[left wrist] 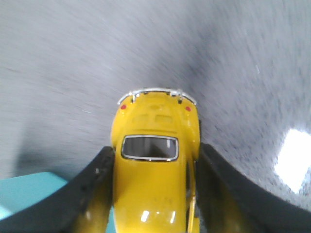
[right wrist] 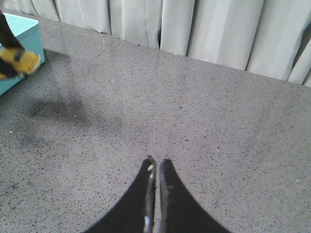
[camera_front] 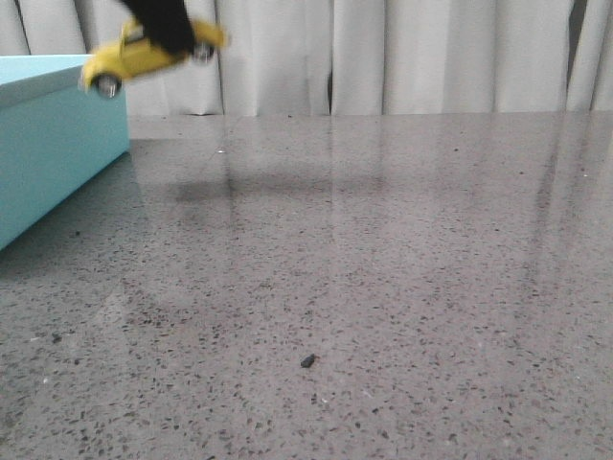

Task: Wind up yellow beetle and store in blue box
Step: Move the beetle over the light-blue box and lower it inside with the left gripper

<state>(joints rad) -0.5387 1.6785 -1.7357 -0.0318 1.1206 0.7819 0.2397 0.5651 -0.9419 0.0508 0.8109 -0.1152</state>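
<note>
Left hand (camera_front: 165,38) holds the yellow beetle (camera_front: 144,56) tilted, airborne beside the blue box (camera_front: 48,144).

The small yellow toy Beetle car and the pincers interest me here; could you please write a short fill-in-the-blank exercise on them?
1. The small yellow toy Beetle car is clamped in the ____ pincer.
2. The car hangs in the air beside the large turquoise-blue ____.
3. The right pincer is shut and holds ____.
4. The speckled grey table bears a small dark ____.

Missing words: left; box; nothing; speck
</note>
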